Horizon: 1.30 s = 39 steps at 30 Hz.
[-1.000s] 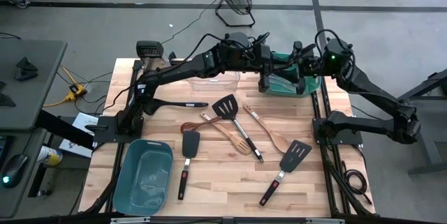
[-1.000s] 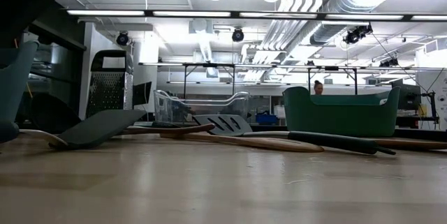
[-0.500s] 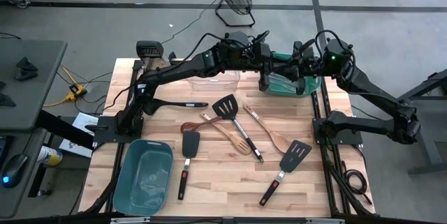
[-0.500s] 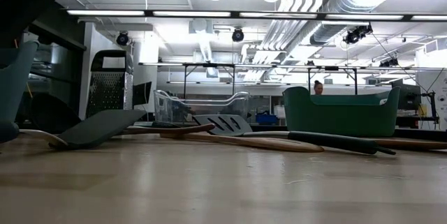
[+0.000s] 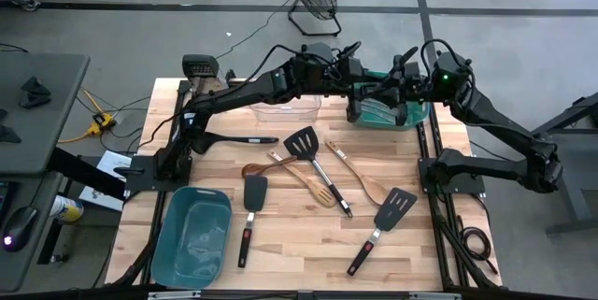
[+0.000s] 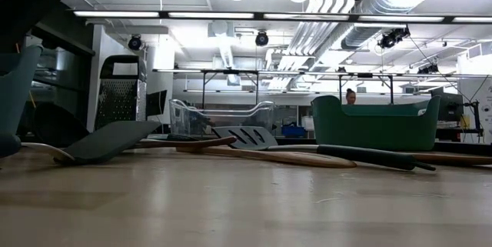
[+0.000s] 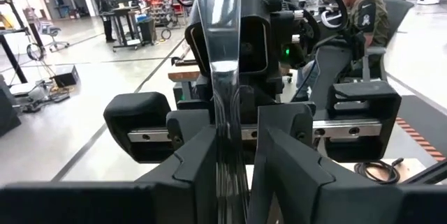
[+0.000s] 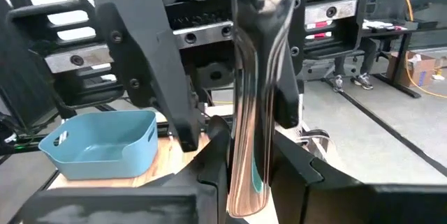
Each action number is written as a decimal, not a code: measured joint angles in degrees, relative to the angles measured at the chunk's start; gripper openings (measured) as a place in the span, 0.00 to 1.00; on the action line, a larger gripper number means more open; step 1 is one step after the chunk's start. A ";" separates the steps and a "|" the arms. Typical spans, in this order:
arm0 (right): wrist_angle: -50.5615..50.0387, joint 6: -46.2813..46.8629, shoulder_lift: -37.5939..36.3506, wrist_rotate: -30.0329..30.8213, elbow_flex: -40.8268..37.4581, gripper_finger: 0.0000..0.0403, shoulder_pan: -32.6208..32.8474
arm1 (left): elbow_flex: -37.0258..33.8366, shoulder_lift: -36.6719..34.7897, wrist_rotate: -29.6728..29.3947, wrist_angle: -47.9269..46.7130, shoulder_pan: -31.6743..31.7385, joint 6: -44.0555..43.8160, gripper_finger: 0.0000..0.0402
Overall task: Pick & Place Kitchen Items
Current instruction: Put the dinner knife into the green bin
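A silvery metal utensil (image 7: 223,98) (image 8: 262,77) spans the gap between my two grippers, above the green tub (image 5: 413,113) at the table's far right. My left gripper (image 5: 360,102) (image 7: 234,140) reaches in from the left and is shut on one end. My right gripper (image 5: 400,90) (image 8: 251,161) faces it from the right and is shut on the other end. On the table lie black turners (image 5: 304,141) (image 5: 254,192) (image 5: 397,205), a black ladle (image 5: 224,139) and wooden spoons (image 5: 308,180) (image 5: 360,177). My left gripper pinches the metal utensil's narrow strip (image 7: 227,161) between its two fingers, which lie along it. The utensil is lifted clear and runs straight ahead to the other gripper. My right gripper pinches the shiny handle (image 8: 248,175) between its two fingers, also lying along it. The piece is clear of the tub below.
The clear plastic bin (image 5: 285,106) (image 6: 219,116) stands left of the green tub (image 6: 373,124). A teal tub (image 5: 194,235) sits at the near left corner, and a grater (image 5: 201,71) (image 6: 119,97) at the far left. A person sits beyond the table (image 7: 360,15).
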 joint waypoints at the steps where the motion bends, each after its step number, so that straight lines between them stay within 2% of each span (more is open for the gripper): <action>1: -0.41 -0.11 0.00 0.39 0.00 0.16 0.00 | 0.00 0.00 -0.14 -0.04 0.01 -0.04 0.31; 7: -3.81 -1.27 -0.02 4.12 0.00 0.16 -0.42 | -0.04 0.07 -1.47 -1.05 0.10 0.19 0.31; 12: -6.23 -1.35 0.03 5.61 0.00 0.16 -2.96 | -0.02 -1.08 -5.79 -4.31 0.34 2.13 0.31; 22: -8.81 -2.10 0.05 7.03 0.00 0.16 -9.02 | 0.02 -5.30 -8.69 -14.91 1.46 4.41 0.32; 28: -12.89 -5.53 0.58 11.58 0.00 0.16 -10.83 | 0.08 -7.56 -8.85 -20.83 2.68 4.42 0.32; 31: -14.40 -5.99 1.67 13.18 0.00 0.14 -11.10 | -0.02 -8.52 -7.02 -24.36 4.08 3.84 0.32; 33: -15.98 -6.23 2.90 14.68 0.46 0.03 -11.02 | 0.01 -8.74 -5.52 -24.56 4.76 2.68 0.32; 39: -22.20 -8.14 8.94 18.72 5.73 0.02 -11.02 | 0.04 -9.08 -0.05 -26.08 7.05 -0.54 0.32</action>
